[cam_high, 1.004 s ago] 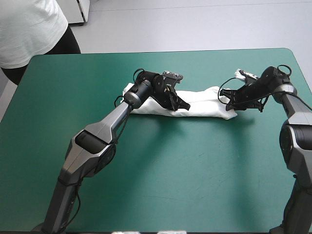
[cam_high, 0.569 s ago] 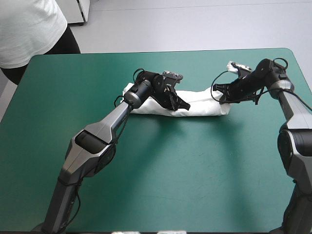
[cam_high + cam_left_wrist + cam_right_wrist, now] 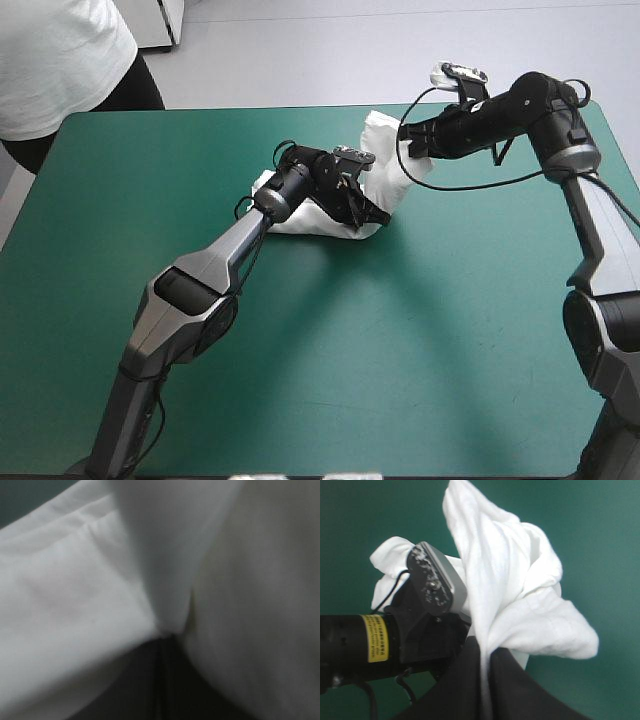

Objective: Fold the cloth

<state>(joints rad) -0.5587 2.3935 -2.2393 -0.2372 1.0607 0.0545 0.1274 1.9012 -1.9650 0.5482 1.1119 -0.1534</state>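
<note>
High view: the right gripper (image 3: 408,140), fingers clamped on the T-shirt (image 3: 385,168), has swung its end up toward the left gripper (image 3: 378,214). That gripper's fingers stay pinched on the middle.

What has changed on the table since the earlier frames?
The right gripper, jaws shut on the T-shirt's right end, has lifted it and carried it left, toward the left gripper, so the long strip is doubling over. The left gripper stays clamped on the T-shirt's middle; its left end lies unmoved.

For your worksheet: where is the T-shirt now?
High view: the T-shirt lies mid-table toward the far edge, its right end lifted by the right gripper.
</note>
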